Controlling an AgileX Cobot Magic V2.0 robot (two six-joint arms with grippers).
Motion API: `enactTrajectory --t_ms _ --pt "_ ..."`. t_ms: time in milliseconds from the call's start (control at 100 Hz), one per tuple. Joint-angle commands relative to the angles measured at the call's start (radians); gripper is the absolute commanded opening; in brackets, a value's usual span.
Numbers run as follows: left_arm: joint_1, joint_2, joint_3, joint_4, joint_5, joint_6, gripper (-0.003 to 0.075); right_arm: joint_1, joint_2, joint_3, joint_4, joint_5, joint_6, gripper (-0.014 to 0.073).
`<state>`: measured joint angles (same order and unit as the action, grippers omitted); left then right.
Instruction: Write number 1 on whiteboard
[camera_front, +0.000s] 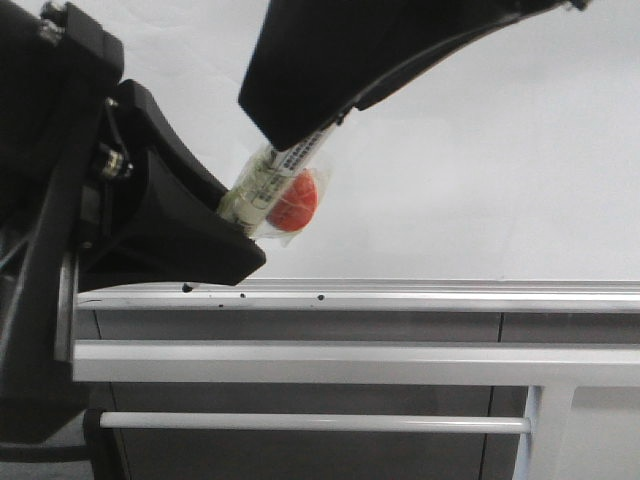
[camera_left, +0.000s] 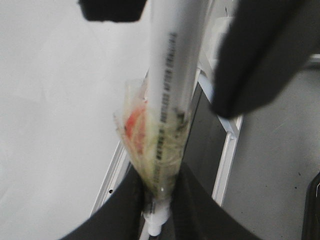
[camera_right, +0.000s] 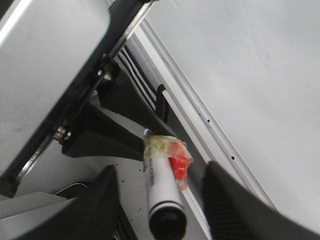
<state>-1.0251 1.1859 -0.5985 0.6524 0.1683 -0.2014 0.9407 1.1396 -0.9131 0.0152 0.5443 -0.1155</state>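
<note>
Seemingly marker pen (camera_front: 272, 178) clamped in left pincer (camera_front: 238, 215), right pincer (camera_right: 160, 200) spread around it, whiteboard (camera_front: 480, 150) behind

— What is found between the fingers of the left gripper (camera_front: 235, 225)?

— The gap is filled by the marker (camera_front: 270, 180), taped with a red piece (camera_front: 296, 200).

— And beyond the fingertips?

— Bare whiteboard (camera_front: 480, 150) is seen there, partly hidden by the right gripper. Beneath the fingers passage is free, the aluminium rail (camera_front: 400, 296) being behind. Above, the marker's far end is covered by the right gripper (camera_right: 160, 200).
</note>
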Motion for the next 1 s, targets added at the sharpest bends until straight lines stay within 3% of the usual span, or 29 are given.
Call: enactTrajectory --t_ms 0,100,240,430,500,840,910,990 --pt "-0.009 -0.026 -0.034 0.004 -0.055 -0.011 -0.0020 0.003 -0.013 -0.035 -0.009 -0.046 -0.012 0.0175" --pt "-0.009 -0.026 -0.037 0.007 -0.055 -0.011 -0.0020 0.003 -0.013 -0.035 -0.015 -0.034 -0.012 -0.0066" --pt "-0.009 -0.026 -0.061 0.036 -0.045 -0.011 0.0040 0.003 -0.013 -0.035 -0.015 -0.027 -0.012 -0.0064" --pt "-0.009 -0.027 -0.080 0.042 -0.035 -0.011 0.0340 0.003 -0.013 -0.035 -0.015 -0.033 -0.012 -0.0065" --pt "-0.009 -0.027 -0.080 0.040 0.007 -0.012 0.0388 0.001 -0.013 -0.037 -0.015 -0.033 -0.004 -0.0065" --pt "-0.009 -0.204 -0.073 -0.077 0.140 -0.012 0.0374 -0.065 -0.057 -0.060 -0.067 -0.048 0.002 -0.0064" --pt "-0.009 -0.272 -0.067 -0.115 0.191 -0.012 0.0298 -0.081 -0.077 -0.060 -0.067 -0.027 0.002 -0.0064" --pt "-0.009 -0.352 -0.058 -0.160 0.242 -0.012 0.0119 -0.084 -0.118 -0.049 -0.085 -0.027 0.002 -0.0064"
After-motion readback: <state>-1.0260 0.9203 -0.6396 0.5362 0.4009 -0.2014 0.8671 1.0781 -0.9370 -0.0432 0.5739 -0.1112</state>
